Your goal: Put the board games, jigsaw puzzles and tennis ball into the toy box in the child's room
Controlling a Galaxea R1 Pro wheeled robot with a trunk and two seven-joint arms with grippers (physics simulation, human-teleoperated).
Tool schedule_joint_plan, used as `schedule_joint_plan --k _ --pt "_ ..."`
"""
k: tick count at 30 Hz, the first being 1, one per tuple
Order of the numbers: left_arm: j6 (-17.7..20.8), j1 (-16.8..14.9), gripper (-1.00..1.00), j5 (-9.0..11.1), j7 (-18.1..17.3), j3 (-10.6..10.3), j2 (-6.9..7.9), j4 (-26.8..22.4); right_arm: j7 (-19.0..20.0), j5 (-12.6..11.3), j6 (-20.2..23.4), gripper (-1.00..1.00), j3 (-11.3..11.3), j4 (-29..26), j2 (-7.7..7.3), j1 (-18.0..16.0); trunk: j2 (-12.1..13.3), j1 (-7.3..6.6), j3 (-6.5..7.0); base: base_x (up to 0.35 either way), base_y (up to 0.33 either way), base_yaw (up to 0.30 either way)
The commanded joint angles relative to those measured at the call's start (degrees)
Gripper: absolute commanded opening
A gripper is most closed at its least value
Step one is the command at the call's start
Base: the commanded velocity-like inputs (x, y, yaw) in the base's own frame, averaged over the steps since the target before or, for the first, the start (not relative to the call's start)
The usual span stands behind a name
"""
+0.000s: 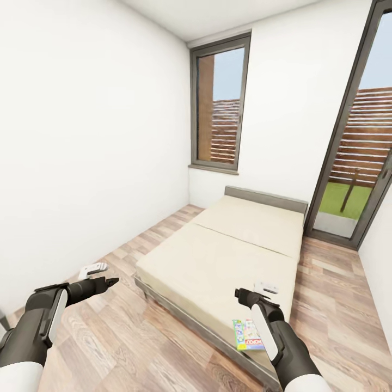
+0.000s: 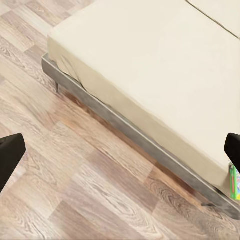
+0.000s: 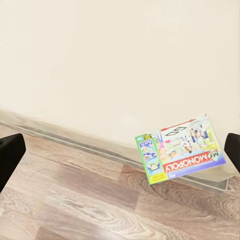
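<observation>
i stand on the wood-plank floor (image 1: 163, 337) at the foot of the bed (image 1: 228, 256), and i judge the task barely under way: nothing is in my grip, and no toy box or desk is before me, so how much is already packed i cannot tell from here.

my left gripper (image 1: 100, 276) hangs over the floor, off the bed's near left corner. its jaws are spread wide and hold nothing; through my left wrist the two dark fingertips (image 2: 10, 150) stand far apart with bare planks and the bed's grey frame between them.

on the bed, one board game (image 1: 247, 334) lies flat at the near edge of the cream mattress, close to the near corner, its bright printed face up. i make out one board game on the mattress, no more.

my right gripper (image 1: 255, 291) hovers above the mattress just beyond that board game, jaws wide apart and empty. through my right wrist the board game (image 3: 180, 149) sits between the fingertips (image 3: 11, 152) but clearly apart from them, untouched.

left to do, as i judge it: take this board game, carry it to the toy box, then the other toys.
</observation>
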Motion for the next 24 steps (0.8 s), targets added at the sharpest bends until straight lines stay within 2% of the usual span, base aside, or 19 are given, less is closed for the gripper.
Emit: schedule_joint_plan --k 1,12,24 --pt "0.3 0.0 1.00 -0.3 -0.4 0.1 -0.02 0.0 -0.5 -0.7 0.1 1.00 0.0 -0.1 0.00 0.0 -0.1 0.02 -0.12 0.000 0.008 -0.005" --pt "0.3 0.0 1.00 -0.3 -0.4 0.0 -0.07 -0.1 -0.5 -1.0 0.0 1.00 -0.3 0.1 -0.24 0.0 -0.1 0.02 -1.08 0.000 0.003 -0.044" --pt "0.2 0.0 1.00 -0.3 -0.4 0.0 -0.08 -0.1 -0.4 -1.0 -0.1 1.00 -0.4 0.1 -0.24 0.0 -0.1 0.02 -2.18 0.000 0.000 -0.098"
